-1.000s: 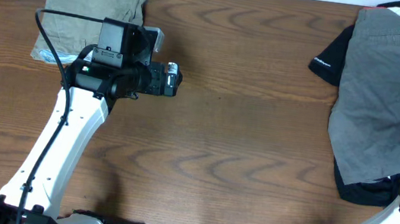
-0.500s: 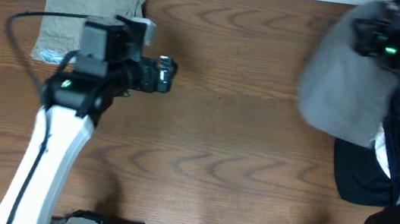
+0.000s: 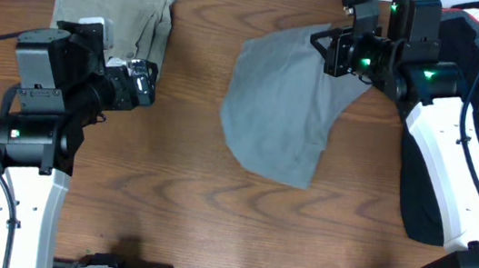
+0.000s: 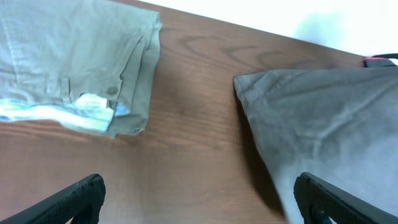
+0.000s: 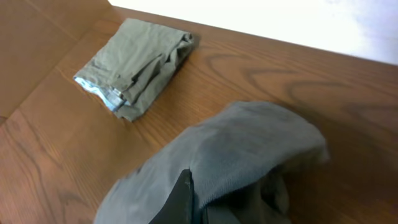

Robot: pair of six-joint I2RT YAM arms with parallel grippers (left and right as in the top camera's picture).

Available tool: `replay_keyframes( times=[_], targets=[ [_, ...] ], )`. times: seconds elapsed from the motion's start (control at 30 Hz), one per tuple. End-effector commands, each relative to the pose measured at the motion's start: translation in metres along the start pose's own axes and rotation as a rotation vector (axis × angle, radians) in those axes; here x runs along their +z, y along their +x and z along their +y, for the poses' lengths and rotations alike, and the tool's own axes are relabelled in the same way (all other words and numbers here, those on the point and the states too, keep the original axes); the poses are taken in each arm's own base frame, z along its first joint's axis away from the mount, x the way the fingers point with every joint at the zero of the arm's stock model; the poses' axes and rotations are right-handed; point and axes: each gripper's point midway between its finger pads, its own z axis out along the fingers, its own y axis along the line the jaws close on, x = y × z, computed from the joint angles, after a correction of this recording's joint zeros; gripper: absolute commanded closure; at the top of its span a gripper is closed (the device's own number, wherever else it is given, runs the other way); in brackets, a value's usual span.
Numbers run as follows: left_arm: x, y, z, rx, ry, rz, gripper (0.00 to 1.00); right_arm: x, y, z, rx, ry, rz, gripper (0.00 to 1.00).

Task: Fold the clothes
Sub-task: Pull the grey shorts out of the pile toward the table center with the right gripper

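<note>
The right claw (image 3: 340,47) is shut tight on one edge of the grey shorts (image 3: 283,112). It sits near the back of the counter (image 3: 211,213), a bit right of the middle. The shorts hang from the claw and spread out to the left and toward the front, like a big loose flap. They are not folded. In the right wrist view the grey cloth is bunched up in soft lumps right at the claw. I cannot tell how much of the cloth lies on the wood.

Behind the right arm, on the right side of the counter, lies the black top (image 3: 414,206). It has thin red and white stripes near the back edge. The arm is in front of a lot of it.

The left claw (image 3: 140,85) is wide open and has nothing in it. It is on the left side of the counter and points toward the middle. In the left wrist view its two black tips stand far apart, with only bare wood between them. The grey shorts are off to its right and do not touch it.

Just behind the left claw, in the back left corner, are the khaki shorts (image 3: 113,9). They are folded into a flat bundle, and a bit of pale blue lining peeks out at one edge
</note>
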Motion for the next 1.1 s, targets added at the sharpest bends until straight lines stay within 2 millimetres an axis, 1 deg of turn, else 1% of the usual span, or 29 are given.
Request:
replay_keyframes(
  times=[0.0, 0.07, 0.1, 0.13, 0.17, 0.23, 0.33, 0.43, 0.5, 0.6, 0.7, 0.73, 0.77, 0.83, 0.9, 1.0, 1.07],
  targets=[
    [0.0, -0.004, 0.003, 0.011, -0.013, -0.002, 0.02, -0.012, -0.009, -0.009, -0.026, 0.024, -0.03, 0.99],
    [0.003, -0.003, 0.004, 0.008, -0.013, 0.007, 0.02, -0.008, -0.003, -0.02, -0.031, 0.055, -0.006, 0.99],
    [0.005, -0.002, 0.005, 0.006, -0.014, 0.013, 0.02, -0.005, 0.003, -0.03, -0.017, 0.087, 0.015, 0.99],
    [0.007, -0.002, 0.006, 0.001, -0.015, 0.019, 0.02, -0.003, 0.008, -0.035, -0.007, 0.107, 0.032, 0.99],
    [0.01, 0.0, 0.007, -0.002, -0.016, 0.03, 0.02, 0.001, 0.017, -0.042, -0.005, 0.132, 0.067, 0.99],
    [0.016, 0.002, 0.009, -0.008, -0.019, 0.049, 0.02, 0.003, 0.03, -0.046, -0.006, 0.141, 0.119, 0.99],
    [0.028, 0.007, 0.014, -0.02, -0.024, 0.085, 0.02, 0.005, 0.059, -0.045, -0.012, 0.128, 0.233, 0.99],
    [0.04, 0.012, 0.018, -0.03, -0.03, 0.12, 0.02, 0.006, 0.091, -0.029, -0.066, 0.079, 0.363, 0.99],
    [0.047, 0.014, 0.021, -0.034, -0.032, 0.133, 0.02, 0.007, 0.107, -0.016, -0.092, 0.048, 0.426, 0.99],
    [0.053, 0.016, 0.023, -0.038, -0.034, 0.144, 0.02, 0.018, 0.128, 0.013, -0.132, -0.007, 0.496, 0.99],
    [0.054, 0.015, 0.024, -0.038, -0.035, 0.142, 0.02, 0.032, 0.145, 0.041, -0.168, -0.052, 0.529, 0.98],
    [0.054, 0.014, 0.023, -0.037, -0.035, 0.14, 0.02, 0.037, 0.151, 0.047, -0.164, -0.051, 0.538, 0.99],
    [0.054, 0.014, 0.023, -0.036, -0.035, 0.139, 0.02, 0.041, 0.159, 0.05, -0.169, -0.031, 0.553, 0.98],
    [0.054, 0.014, 0.023, -0.036, -0.035, 0.139, 0.02, 0.049, 0.176, 0.047, -0.179, 0.053, 0.583, 0.98],
    [0.054, 0.014, 0.023, -0.036, -0.035, 0.138, 0.02, 0.054, 0.188, 0.046, -0.179, 0.099, 0.597, 0.98],
    [0.054, 0.011, 0.023, -0.033, -0.033, 0.129, 0.02, 0.059, 0.207, 0.049, -0.173, 0.109, 0.621, 0.95],
    [0.054, 0.01, 0.023, -0.031, -0.033, 0.123, 0.02, 0.059, 0.218, 0.048, -0.163, 0.111, 0.642, 0.96]
  ],
)
